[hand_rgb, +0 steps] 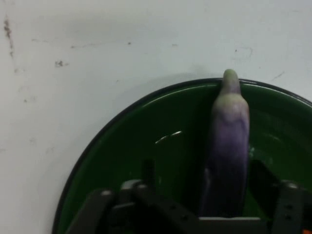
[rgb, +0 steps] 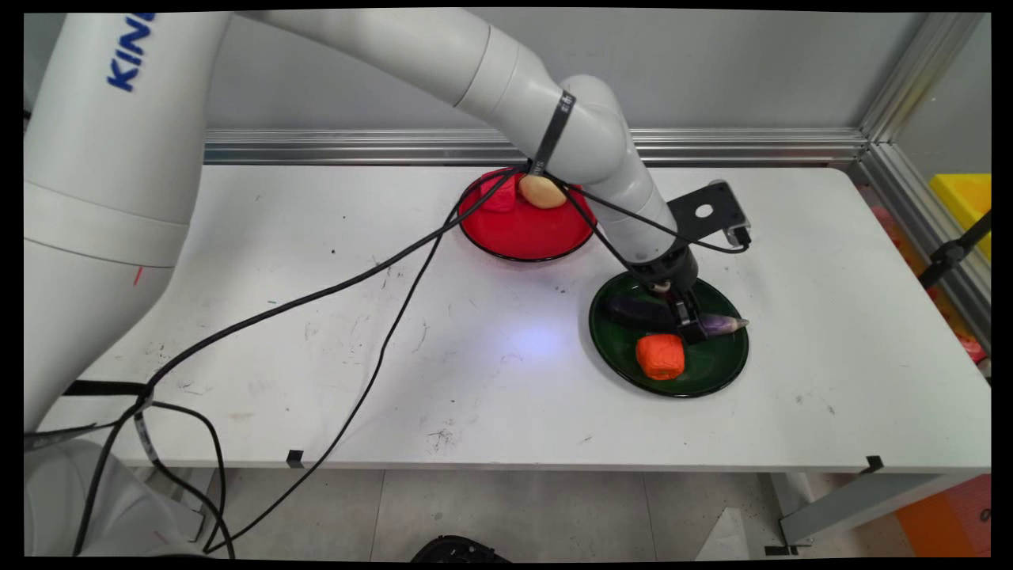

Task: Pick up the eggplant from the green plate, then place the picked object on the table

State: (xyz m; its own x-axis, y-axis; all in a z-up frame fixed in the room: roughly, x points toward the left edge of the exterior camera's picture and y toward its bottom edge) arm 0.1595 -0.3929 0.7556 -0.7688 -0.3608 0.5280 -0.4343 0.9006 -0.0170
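The end effector (rgb: 690, 323) straddled, jaws apart, an eggplant (hand_rgb: 228, 146) on the green plate (rgb: 716, 372); a shallow closing could let it roll free.

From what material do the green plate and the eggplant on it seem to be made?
Green plate: probably glazed ceramic or glossy plastic, given its bright highlights. Eggplant: seemingly toy plastic or rubber, with a smooth dull purple skin fading pale at the tip.
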